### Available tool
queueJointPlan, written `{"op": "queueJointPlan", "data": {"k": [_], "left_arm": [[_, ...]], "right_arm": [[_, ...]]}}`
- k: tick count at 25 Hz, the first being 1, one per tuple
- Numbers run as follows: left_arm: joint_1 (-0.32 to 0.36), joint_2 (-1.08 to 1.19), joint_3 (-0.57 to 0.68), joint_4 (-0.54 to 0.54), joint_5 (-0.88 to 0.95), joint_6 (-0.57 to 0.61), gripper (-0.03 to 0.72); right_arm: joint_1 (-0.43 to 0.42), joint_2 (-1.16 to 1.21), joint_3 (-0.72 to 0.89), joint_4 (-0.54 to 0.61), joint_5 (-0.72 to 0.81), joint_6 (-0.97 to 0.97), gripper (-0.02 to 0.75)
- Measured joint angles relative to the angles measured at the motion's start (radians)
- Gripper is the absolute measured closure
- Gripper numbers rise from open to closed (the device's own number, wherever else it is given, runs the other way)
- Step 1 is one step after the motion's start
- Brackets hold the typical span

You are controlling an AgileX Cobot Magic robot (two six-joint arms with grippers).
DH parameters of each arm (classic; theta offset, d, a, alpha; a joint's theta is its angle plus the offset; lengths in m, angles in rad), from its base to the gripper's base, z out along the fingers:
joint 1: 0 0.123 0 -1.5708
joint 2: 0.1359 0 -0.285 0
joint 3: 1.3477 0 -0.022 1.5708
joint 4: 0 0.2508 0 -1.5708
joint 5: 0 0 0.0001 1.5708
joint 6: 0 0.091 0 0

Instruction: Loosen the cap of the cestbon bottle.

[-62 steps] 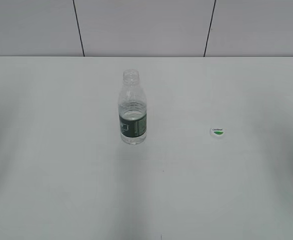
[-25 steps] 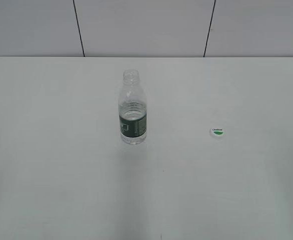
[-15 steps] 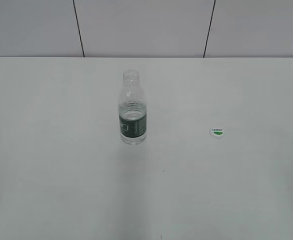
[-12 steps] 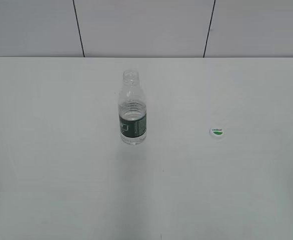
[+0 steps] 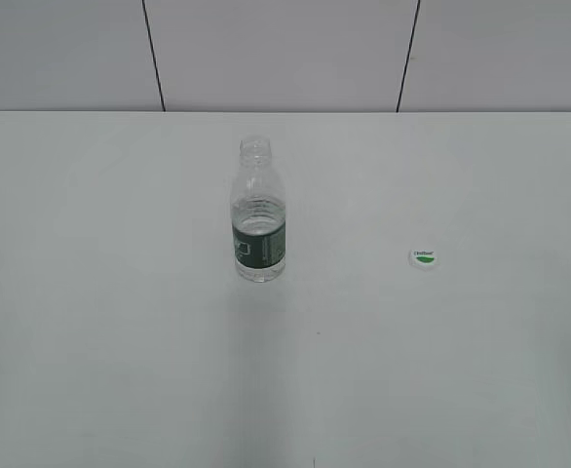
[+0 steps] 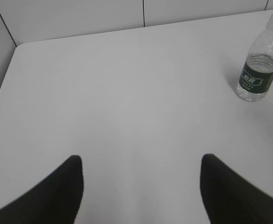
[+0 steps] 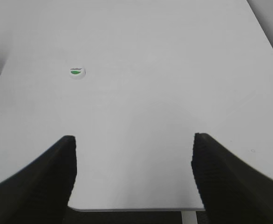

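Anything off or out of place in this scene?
Only one thing: the cap is not on the cestbon bottle. It lies flat on the table, printed top up, well to the bottle's right in the exterior view. The bottle stands upright with its threaded neck open. No spill or damage shows. Both grippers are open and away from both items.

White table with a matte top and rounded corners, evenly lit. Behind it, a pale grey panelled wall divided by 2 dark vertical seams. Soft shadows lie on the tabletop.
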Motion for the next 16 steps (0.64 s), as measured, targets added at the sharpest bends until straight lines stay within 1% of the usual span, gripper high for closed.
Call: {"op": "queueJointPlan", "data": {"k": [16], "left_arm": [[0.0, 0.0, 0.0, 0.0, 0.0, -0.001, 0.223]], "right_arm": [[0.0, 0.0, 0.0, 0.0, 0.0, 0.0, 0.148]]}}
